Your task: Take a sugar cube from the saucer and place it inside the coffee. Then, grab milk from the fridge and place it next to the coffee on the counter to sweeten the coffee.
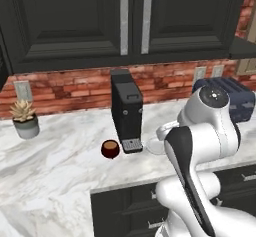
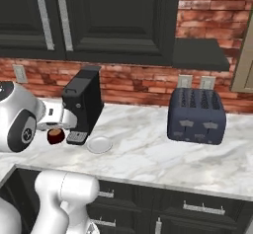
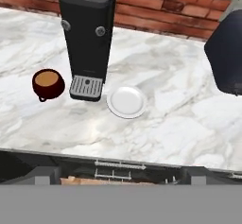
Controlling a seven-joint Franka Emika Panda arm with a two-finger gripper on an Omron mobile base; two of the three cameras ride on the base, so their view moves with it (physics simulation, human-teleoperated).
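I hold the gripper (image 3: pixel 120 180) wide open in front of the counter (image 3: pixel 179 124) – saucer (image 3: pixel 126 102) right of the machine (image 3: pixel 87 34), cup (image 3: pixel 48 83) left – but no cube visible on it.

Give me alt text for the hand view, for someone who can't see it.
On a marble counter, a maroon cup of coffee sits left of a tall black coffee machine, with a white saucer to its right. A brick wall runs behind, and a dark toaster shows at the right edge.
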